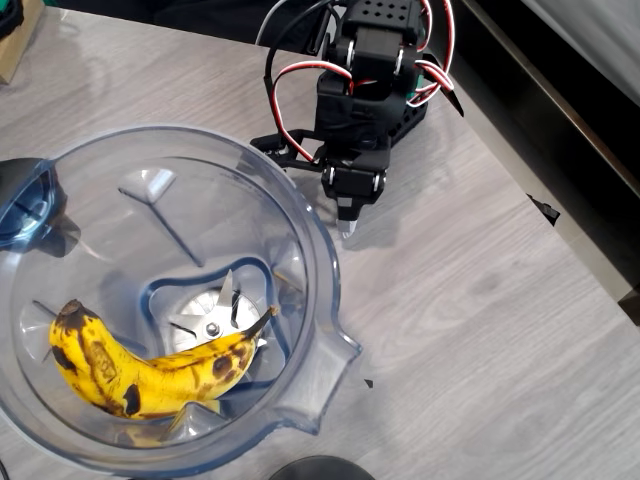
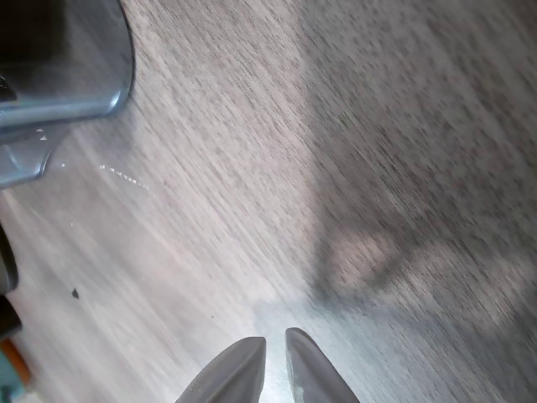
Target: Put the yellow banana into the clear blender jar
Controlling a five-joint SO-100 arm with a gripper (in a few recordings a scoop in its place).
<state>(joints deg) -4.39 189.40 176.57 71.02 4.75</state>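
The yellow banana (image 1: 150, 365), spotted brown with dark tips, lies inside the clear blender jar (image 1: 320, 260), resting on its bottom beside the metal blade (image 1: 208, 322). The jar fills the lower left of the overhead view, with its pour spout (image 1: 325, 385) toward the lower right. My gripper (image 1: 347, 228) hangs just right of the jar's upper rim, over bare table, apart from the banana. In the wrist view the gripper (image 2: 275, 348) has its two grey fingertips nearly together with nothing between them, and the jar's wall (image 2: 67, 92) shows at the top left.
A dark blue-tinted cap (image 1: 25, 200) sits at the jar's left side. The arm's black base (image 1: 385, 60) with red and white wires stands at the top centre. The table's right edge (image 1: 570, 240) runs diagonally. A dark round object (image 1: 320, 468) pokes in at the bottom.
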